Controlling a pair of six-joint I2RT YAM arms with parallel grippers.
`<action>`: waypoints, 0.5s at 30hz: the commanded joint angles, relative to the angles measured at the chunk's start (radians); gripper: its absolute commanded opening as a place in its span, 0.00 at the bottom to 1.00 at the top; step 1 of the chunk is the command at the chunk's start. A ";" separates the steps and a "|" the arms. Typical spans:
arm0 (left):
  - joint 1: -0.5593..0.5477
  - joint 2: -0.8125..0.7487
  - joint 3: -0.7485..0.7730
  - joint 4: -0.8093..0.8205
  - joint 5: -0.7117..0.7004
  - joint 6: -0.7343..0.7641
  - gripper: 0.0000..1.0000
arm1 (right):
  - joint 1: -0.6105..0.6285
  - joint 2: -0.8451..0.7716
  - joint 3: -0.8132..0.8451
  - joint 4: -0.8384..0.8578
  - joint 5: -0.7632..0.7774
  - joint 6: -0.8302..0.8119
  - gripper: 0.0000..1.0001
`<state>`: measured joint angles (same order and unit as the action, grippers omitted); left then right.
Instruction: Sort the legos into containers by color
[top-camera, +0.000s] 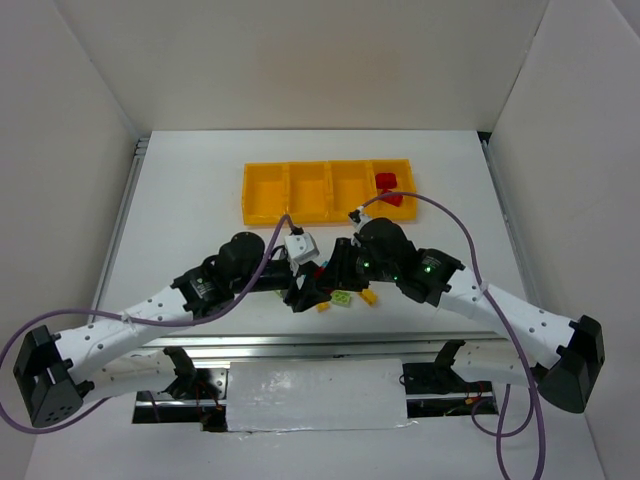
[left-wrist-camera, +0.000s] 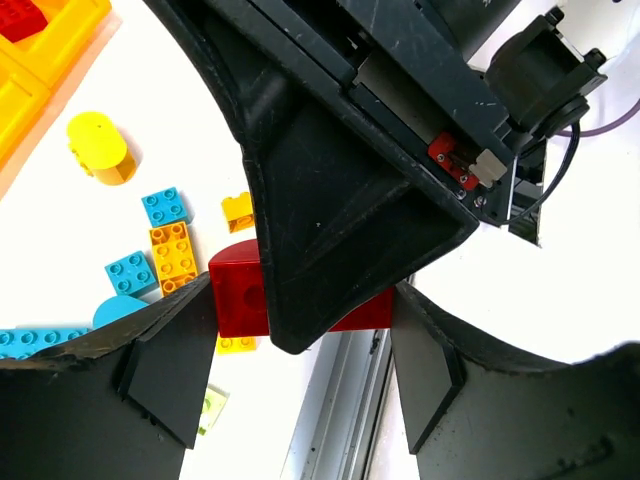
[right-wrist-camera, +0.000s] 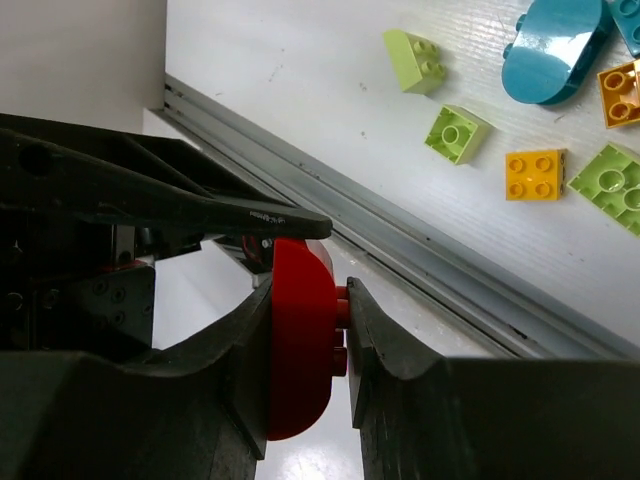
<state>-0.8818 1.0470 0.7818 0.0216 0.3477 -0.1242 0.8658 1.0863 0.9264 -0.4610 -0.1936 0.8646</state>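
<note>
Red rounded lego (right-wrist-camera: 300, 340), studs sideways

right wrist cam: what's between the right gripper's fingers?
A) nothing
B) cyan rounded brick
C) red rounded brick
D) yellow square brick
C: the right gripper is shut on the red rounded lego, whose studs press against one finger.

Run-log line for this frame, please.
right pincer: shut on rounded red brick | left pincer: gripping same brick | tray: red brick in right-end compartment | other bricks: loose on table
</note>
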 joint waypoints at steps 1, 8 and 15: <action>-0.003 -0.013 0.056 0.034 0.004 0.017 0.21 | 0.013 -0.012 0.028 0.028 -0.010 -0.030 0.00; -0.003 -0.038 0.062 0.003 -0.223 -0.078 0.99 | -0.046 -0.003 0.091 -0.005 0.016 -0.059 0.00; -0.003 -0.073 0.172 -0.247 -0.666 -0.248 1.00 | -0.255 -0.014 0.092 -0.056 0.091 -0.095 0.00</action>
<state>-0.8875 0.9970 0.8707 -0.1246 -0.0639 -0.2722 0.6800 1.0878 0.9764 -0.4797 -0.1631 0.8078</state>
